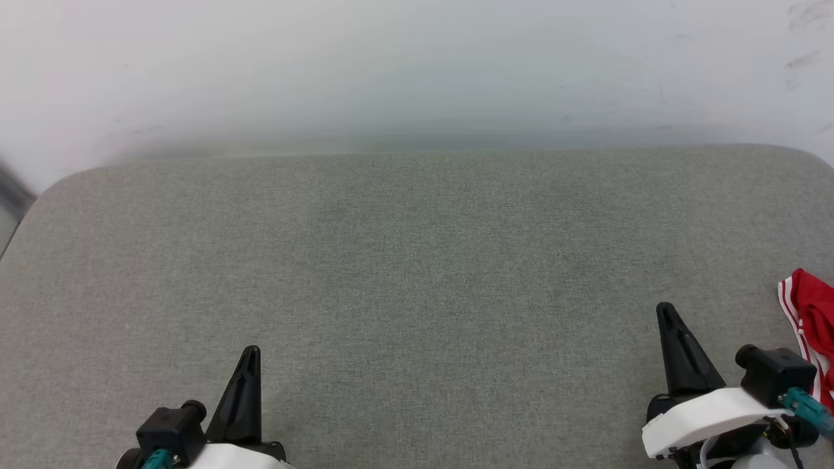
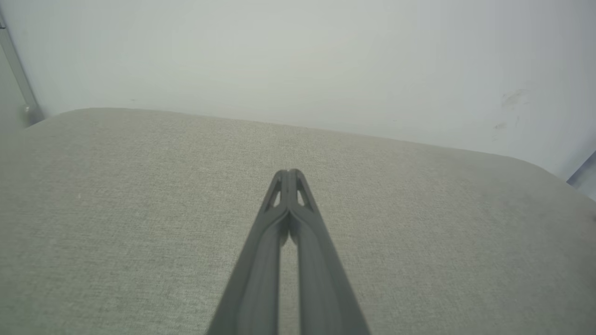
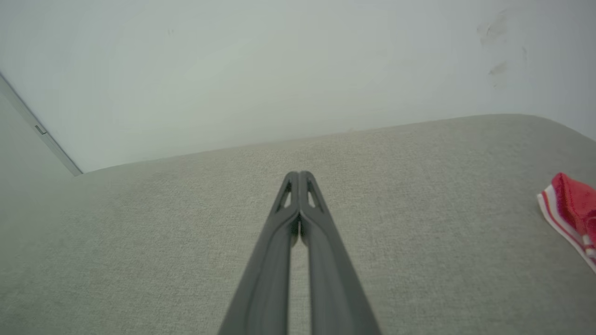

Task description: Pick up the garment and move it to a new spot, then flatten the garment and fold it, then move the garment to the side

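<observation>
A grey fabric-covered counter (image 1: 417, 260) with rounded far corners is seen set against a pale wall (image 1: 417, 65). The garment (image 1: 811, 312) is found at the counter's right side, toward its near edge; only a bunched part of red cloth with white-and-red striped trim is shown, the rest being cut off by the picture's border. In the right wrist view the same red bundle (image 3: 570, 200) is seen lying on the counter's fabric at its right side.

The left gripper (image 1: 251, 355) is held over the near left part of the counter, its dark jaws pressed together into one point, with nothing between them. In the left wrist view the left gripper (image 2: 288, 176) is shown with tips touching over bare grey fabric.

The right gripper (image 1: 666, 312) is held over the near right part of the counter, jaws likewise together and empty. In its own wrist view (image 3: 300, 177) the tips are seen closed, apart from the garment.
</observation>
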Controlling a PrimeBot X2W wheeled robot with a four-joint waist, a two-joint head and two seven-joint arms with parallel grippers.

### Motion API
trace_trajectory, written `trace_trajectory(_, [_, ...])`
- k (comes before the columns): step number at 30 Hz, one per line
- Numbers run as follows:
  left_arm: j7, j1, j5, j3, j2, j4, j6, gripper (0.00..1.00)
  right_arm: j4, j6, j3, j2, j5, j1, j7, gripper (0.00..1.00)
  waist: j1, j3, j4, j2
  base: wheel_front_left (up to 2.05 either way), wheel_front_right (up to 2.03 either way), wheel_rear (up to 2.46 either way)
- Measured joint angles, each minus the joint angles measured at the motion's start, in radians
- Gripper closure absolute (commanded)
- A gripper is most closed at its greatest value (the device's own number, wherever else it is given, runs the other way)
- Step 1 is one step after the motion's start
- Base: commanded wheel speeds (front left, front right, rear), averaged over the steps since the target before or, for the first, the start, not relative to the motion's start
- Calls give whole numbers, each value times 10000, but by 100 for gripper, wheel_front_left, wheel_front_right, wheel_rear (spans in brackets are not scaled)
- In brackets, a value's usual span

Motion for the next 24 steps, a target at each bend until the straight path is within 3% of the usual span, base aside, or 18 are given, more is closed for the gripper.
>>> trace_trajectory(24, [1066,-466,-4428,278,17,462,-63,100,203,0,-295,2,4278,-68,878,100,2,-55,-16,0,0,0,0])
